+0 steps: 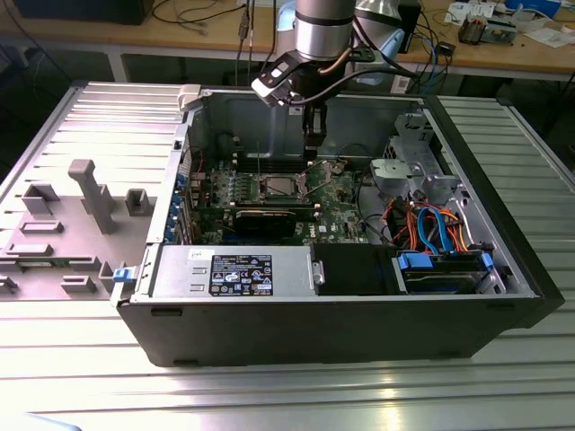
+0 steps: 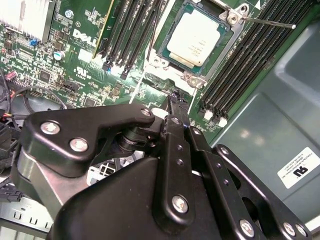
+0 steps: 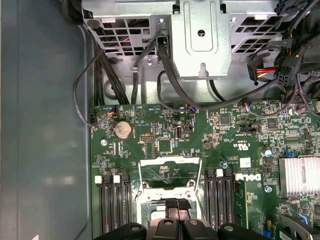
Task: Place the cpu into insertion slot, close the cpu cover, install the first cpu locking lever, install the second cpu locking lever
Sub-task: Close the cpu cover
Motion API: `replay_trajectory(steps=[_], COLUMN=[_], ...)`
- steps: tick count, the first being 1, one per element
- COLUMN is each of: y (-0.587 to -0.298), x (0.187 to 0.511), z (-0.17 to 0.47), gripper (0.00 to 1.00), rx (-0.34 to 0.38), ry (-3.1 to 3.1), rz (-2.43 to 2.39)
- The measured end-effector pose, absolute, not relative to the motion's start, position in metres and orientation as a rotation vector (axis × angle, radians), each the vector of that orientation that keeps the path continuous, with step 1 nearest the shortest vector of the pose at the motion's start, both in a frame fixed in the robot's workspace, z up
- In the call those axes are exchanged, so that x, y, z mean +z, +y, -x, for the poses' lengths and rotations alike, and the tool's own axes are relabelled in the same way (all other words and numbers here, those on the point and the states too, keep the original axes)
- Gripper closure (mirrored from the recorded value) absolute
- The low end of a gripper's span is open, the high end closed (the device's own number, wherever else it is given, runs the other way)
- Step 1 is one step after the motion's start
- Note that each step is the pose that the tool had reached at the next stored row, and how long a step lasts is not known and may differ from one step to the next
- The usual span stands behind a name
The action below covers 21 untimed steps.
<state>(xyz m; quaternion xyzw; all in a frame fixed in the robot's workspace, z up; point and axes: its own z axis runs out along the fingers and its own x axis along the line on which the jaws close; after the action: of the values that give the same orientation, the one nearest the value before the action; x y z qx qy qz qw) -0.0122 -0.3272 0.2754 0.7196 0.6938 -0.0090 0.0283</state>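
While uncovered, one cpu [image 2: 195, 37] in one insertion slot [image 2: 164, 50].

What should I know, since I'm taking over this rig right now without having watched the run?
The end effector is shut, with its tips at the edge of the cpu cover; it holds nothing.
The cpu sits in the insertion slot: done.
The cpu cover is raised, not closed.
One locking lever sticks out free; both lever installs remain.
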Motion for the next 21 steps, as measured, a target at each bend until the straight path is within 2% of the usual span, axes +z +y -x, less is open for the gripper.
replay_trajectory(steps=[21], y=[-0.3272], x=[0.2754], z=[0.0065], gripper=[0.89], rx=[-0.028], ry=[2.141], rz=[-2.221])
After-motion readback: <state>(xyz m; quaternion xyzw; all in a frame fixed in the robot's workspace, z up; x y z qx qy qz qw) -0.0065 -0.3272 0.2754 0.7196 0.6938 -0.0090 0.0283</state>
